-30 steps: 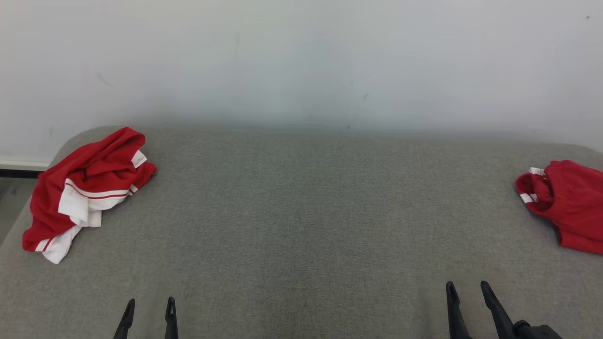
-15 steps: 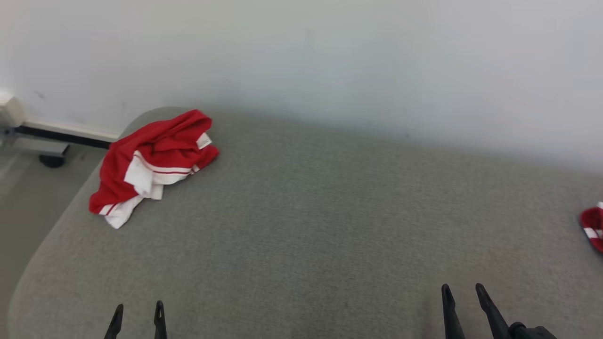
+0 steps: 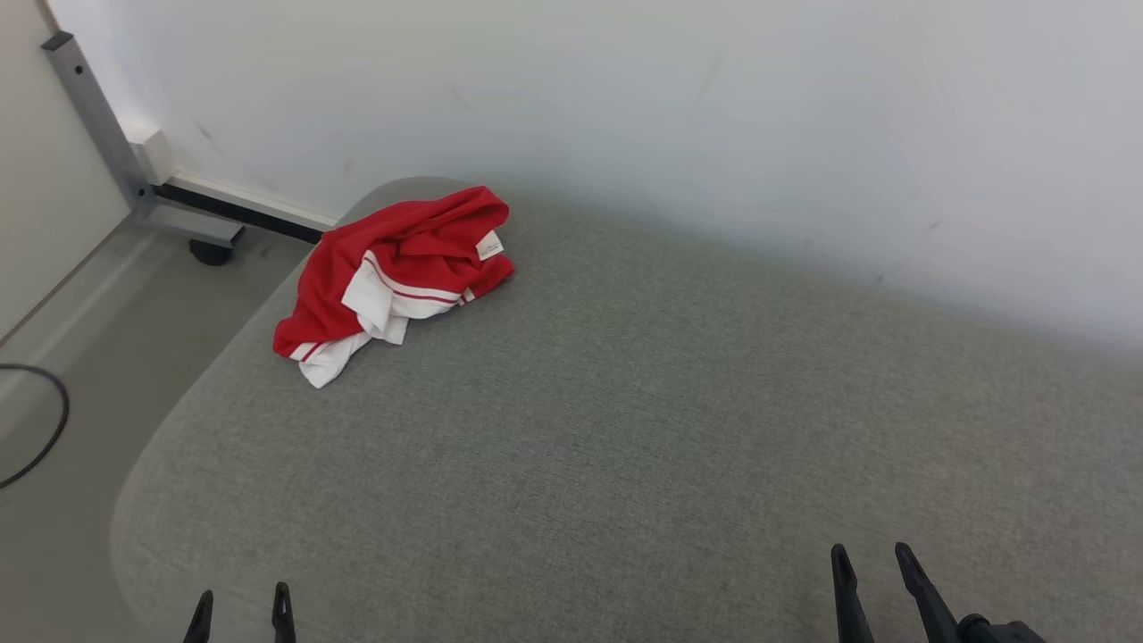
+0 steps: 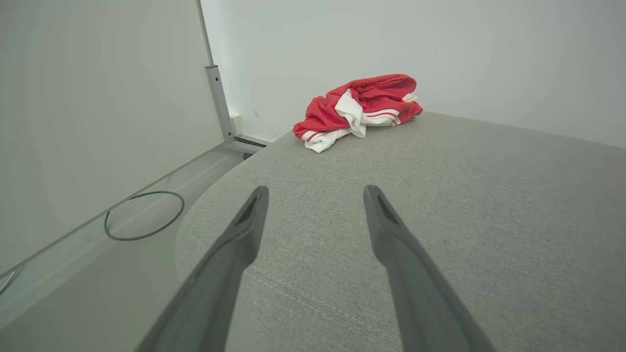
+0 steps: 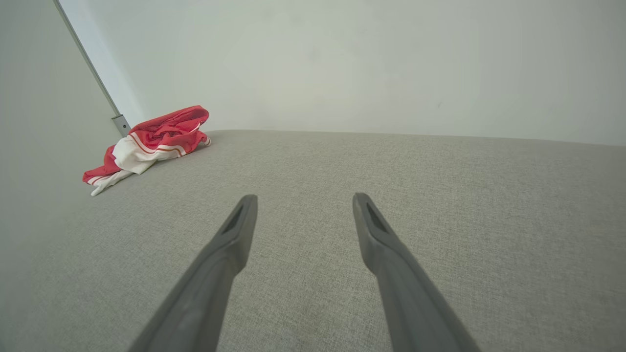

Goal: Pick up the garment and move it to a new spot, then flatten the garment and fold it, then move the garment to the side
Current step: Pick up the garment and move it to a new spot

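The crumpled red short-sleeved jersey shirt (image 3: 393,268), with white sleeves and red-and-white striped trim, lies in a heap at the far left corner of the grey woven fabric surface (image 3: 625,429), close to the pale wall (image 3: 625,98); a small white label (image 3: 489,244) shows on its right side; nothing touches it. The left gripper (image 3: 241,605) hovers at the near left edge of the surface, its two dark fingers spread wide with nothing between them; the right gripper (image 3: 871,563) hangs at the near right, likewise wide apart and empty; both are well apart from the shirt. On the pale floor (image 3: 89,500) at the left lies a thin black cable (image 3: 66,413); a grey metal post (image 3: 89,107) stands by the wall.
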`<state>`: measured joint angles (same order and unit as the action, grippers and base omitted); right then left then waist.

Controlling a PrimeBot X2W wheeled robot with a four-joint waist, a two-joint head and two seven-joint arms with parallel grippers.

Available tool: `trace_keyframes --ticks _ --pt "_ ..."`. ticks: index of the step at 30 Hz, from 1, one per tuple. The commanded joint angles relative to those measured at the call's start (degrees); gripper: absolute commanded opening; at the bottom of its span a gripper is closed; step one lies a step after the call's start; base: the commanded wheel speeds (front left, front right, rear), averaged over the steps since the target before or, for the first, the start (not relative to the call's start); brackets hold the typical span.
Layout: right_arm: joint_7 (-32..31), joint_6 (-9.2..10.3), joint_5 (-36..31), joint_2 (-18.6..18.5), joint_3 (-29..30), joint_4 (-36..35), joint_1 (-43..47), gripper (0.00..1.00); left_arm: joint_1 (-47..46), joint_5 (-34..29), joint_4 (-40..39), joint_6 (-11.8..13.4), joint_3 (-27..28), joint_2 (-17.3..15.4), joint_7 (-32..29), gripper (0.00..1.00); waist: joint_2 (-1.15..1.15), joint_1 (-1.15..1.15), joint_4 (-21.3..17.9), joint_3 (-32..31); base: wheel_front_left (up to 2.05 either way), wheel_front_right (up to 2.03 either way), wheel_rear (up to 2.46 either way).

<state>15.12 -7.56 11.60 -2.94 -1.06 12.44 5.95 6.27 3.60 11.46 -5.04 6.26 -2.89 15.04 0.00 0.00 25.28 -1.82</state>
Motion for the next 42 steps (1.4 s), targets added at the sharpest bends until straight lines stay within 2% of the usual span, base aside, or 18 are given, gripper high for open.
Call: trace_keyframes --ticks 1,10,24,30,34,41,42 --pt "0.02 0.12 0.54 0.11 -0.04 0.15 0.41 1.00 0.75 0.11 0.10 0.12 0.23 0.03 0.19 1.00 0.00 0.00 0.93 0.05 0.00 0.00 0.00" --pt "0.02 0.12 1.02 0.10 -0.72 0.53 0.45 1.00 1.14 0.29 0.28 0.77 1.70 0.04 0.19 1.00 0.00 0.00 2.42 -0.36 0.00 0.00 0.00" --pt "0.02 0.12 0.60 0.11 -1.56 1.11 -0.06 1.00 1.42 1.57 1.31 1.45 2.63 0.04 0.19 1.00 0.00 0.00 1.27 -0.26 0.00 0.00 0.00" --pt "0.02 0.12 -0.86 0.10 -2.24 0.48 -1.87 1.00 -3.79 1.69 1.27 0.49 4.55 -0.30 0.19 1.00 0.00 0.00 -1.92 2.11 0.00 0.00 0.00" --pt "0.02 0.12 -1.96 0.09 -2.99 0.05 -3.90 1.00 -10.64 2.38 1.26 -0.31 6.18 -1.39 0.19 1.00 0.00 0.00 -5.07 5.01 0.00 0.00 0.00" --pt "0.02 0.12 -4.12 -0.53 -5.26 -1.24 -9.07 1.00 -24.32 4.71 5.23 -1.52 9.20 -6.41 0.18 1.00 0.00 0.00 -13.09 11.68 0.00 0.00 0.00" --pt "0.02 0.12 -4.12 -0.53 -5.26 -1.24 -9.07 1.00 -24.32 4.71 5.23 -1.52 9.20 -6.41 0.18 1.00 0.00 0.00 -13.09 11.68 0.00 0.00 0.00"
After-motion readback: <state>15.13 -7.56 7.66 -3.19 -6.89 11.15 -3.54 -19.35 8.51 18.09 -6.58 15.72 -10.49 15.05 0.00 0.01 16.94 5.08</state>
